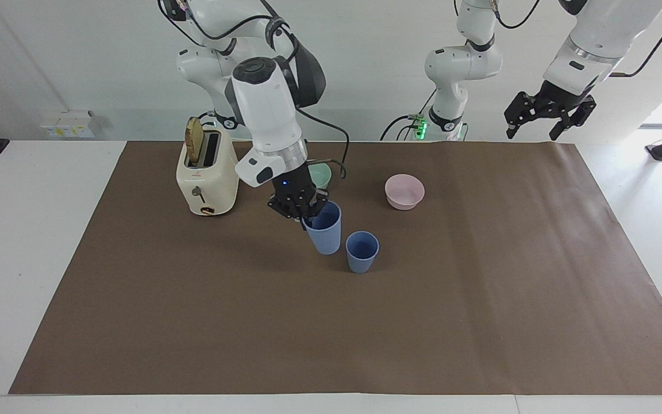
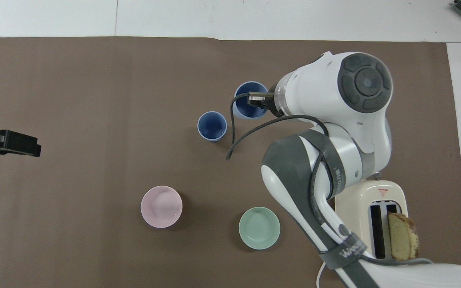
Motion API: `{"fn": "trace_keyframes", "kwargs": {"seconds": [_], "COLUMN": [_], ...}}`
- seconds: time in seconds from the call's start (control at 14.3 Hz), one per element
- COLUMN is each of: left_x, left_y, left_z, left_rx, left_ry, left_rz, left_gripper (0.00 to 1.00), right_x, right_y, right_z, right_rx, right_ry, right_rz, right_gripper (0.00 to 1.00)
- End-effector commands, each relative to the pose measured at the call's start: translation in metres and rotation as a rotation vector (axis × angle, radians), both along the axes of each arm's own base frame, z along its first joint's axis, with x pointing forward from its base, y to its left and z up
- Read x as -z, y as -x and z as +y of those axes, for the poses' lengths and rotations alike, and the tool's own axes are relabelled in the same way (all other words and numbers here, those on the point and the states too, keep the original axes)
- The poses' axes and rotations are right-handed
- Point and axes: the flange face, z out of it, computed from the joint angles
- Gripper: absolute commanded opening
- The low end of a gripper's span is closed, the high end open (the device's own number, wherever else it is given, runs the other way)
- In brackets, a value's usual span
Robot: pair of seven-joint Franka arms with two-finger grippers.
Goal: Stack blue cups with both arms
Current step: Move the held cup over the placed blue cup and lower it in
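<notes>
Above the mat (image 1: pixel 480 299), clamped on a lifted cup's (image 1: pixel 324 228) rim: right claw (image 1: pixel 302 208), mouth up, axis slightly tilted, just beside the standing cup (image 1: pixel 362 251), upright mid-surface. Wide bare mat toward the edge farthest from the robots. Waiting raised over the left arm's end: left claw (image 1: pixel 542 119), spread wide.

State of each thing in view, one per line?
held blue cup: lifted, upright
right gripper: shut on cup rim
standing blue cup: upright, empty
left gripper: open, waiting
green bowl: empty
pink bowl: empty
toaster: bread slice in one slot
</notes>
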Motion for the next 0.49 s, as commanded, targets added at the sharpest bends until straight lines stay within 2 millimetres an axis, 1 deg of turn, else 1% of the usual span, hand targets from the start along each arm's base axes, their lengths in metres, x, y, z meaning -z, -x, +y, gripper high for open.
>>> {"fn": "trace_keyframes", "kwargs": {"seconds": [0.0,0.14,0.28,0.42], "left_x": [-0.001,0.000,0.001,0.001], "left_y": [0.012,0.011,0.011,0.011], "left_z": [0.003,0.003,0.003,0.003], "left_rx": [-0.006,-0.006,-0.006,-0.006], "left_ry": [0.004,0.004,0.004,0.004], "left_rz": [0.009,0.006,0.008,0.006], "left_gripper": [1.00,1.00,1.00,1.00], "right_x": [-0.004,-0.003,0.021,0.028], "right_y": [0.005,0.009,0.013,0.010], "right_z": [0.025,0.031,0.052,0.053], "right_rx": [-0.027,-0.046,-0.082,-0.084], "right_ry": [-0.028,-0.027,-0.001,-0.003], "right_rz": [-0.002,-0.002,0.017,0.013], "right_gripper": [0.00,0.00,0.00,0.00]}}
